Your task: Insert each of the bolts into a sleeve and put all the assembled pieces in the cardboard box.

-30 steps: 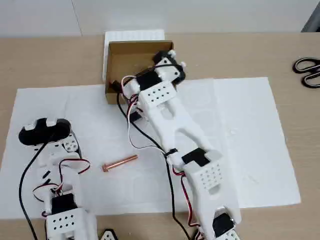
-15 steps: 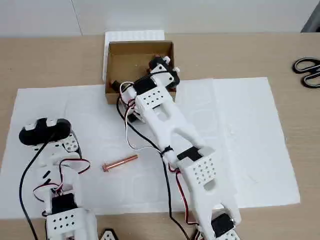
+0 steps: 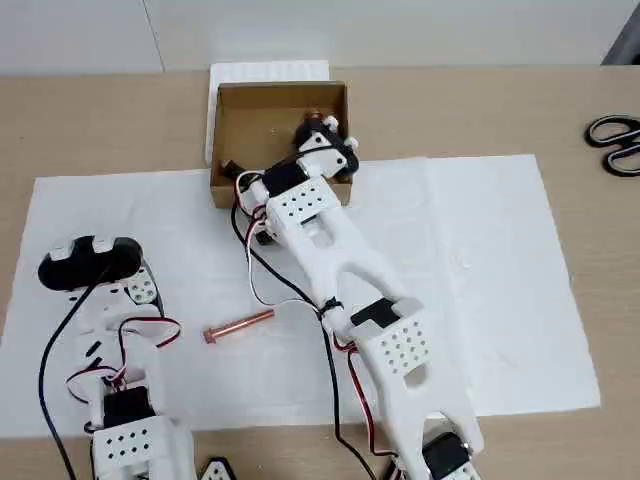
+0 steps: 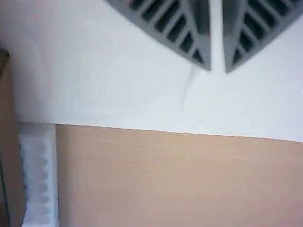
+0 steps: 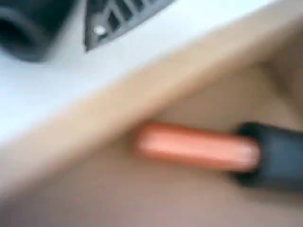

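Near left, the left gripper (image 4: 218,66) hangs over the white paper (image 3: 480,260), its jaws all but closed on nothing. The loose bolt (image 3: 240,326) lies on the paper. It is probably stiff, light and apt to roll, so best pinched across mid-shank. It is slim and copper-coloured, head leftward. Farther off, the right gripper (image 3: 322,128) sits over the cardboard box (image 3: 280,92); open or closed, I cannot tell. An assembled piece (image 5: 199,146) lies inside.

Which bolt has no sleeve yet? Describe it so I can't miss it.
On the white paper sheet on the wooden table, look between the left arm and the right arm stretched to the brown cardboard box. The copper-coloured metal bolt lies there alone, bare, nothing slid over its shank.
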